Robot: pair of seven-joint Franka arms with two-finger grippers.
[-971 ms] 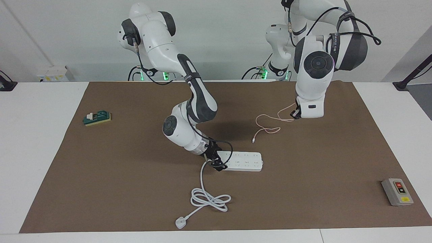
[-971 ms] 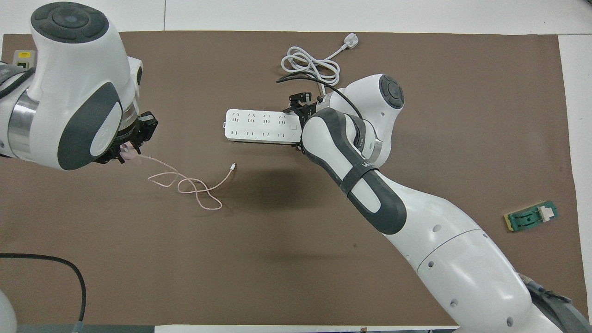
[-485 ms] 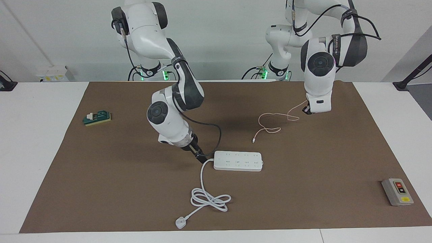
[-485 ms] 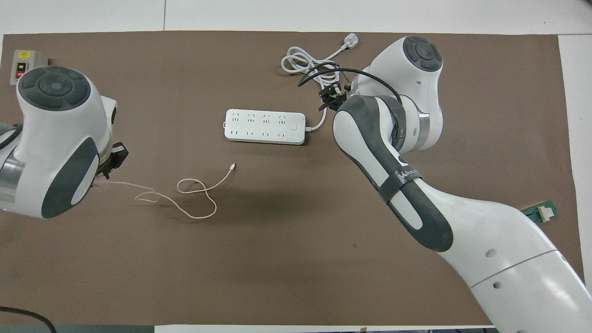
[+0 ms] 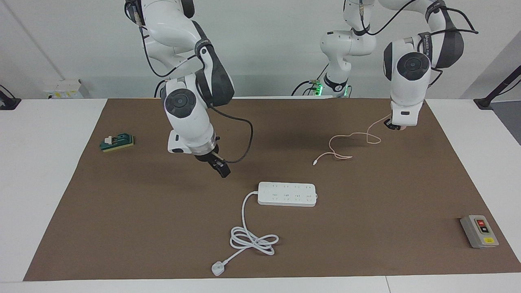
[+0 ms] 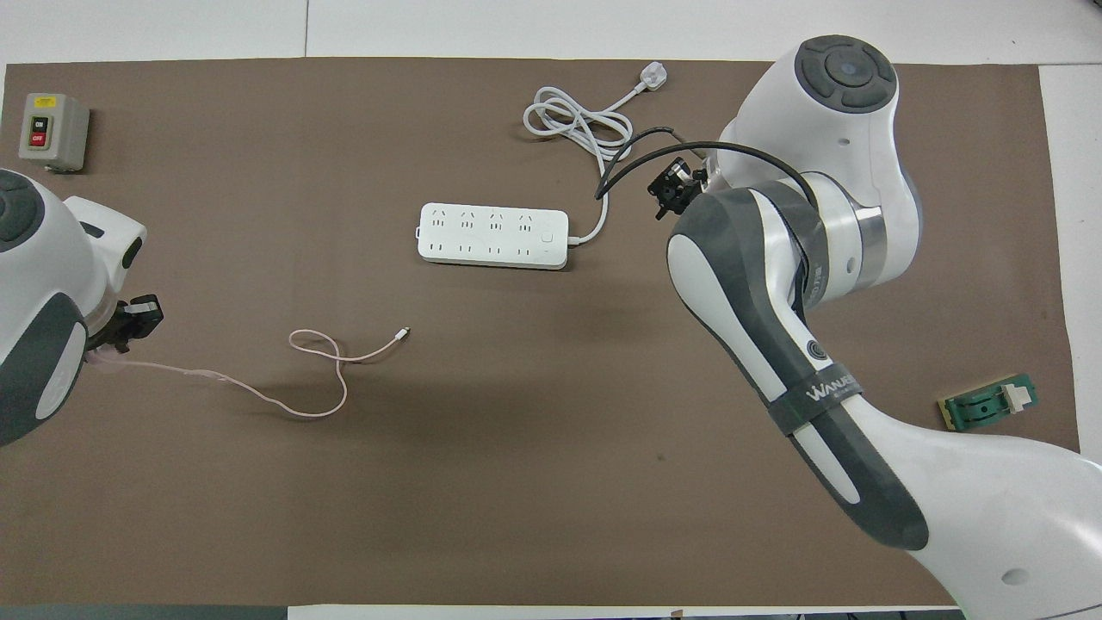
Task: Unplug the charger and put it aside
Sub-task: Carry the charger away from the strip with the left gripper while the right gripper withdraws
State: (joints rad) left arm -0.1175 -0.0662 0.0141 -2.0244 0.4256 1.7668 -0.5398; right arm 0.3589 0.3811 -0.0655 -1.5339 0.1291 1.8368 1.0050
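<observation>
Left gripper (image 5: 397, 127), upper right of the facing frame, is clamped on the charger (image 5: 402, 128), a small pale pink cube held over the brown mat (image 5: 122, 228). Its thin pink cable (image 5: 346, 146) trails in loose loops down onto the mat. Right gripper (image 5: 222, 171) hangs in the air at frame centre, holding nothing; can't tell if its fingers are apart or together. Long white plastic power strip (image 5: 287, 194) lies flat at lower centre, with its thick cord (image 5: 252, 240) coiled below. Grey switch box (image 5: 479, 231) sits at lower right.
</observation>
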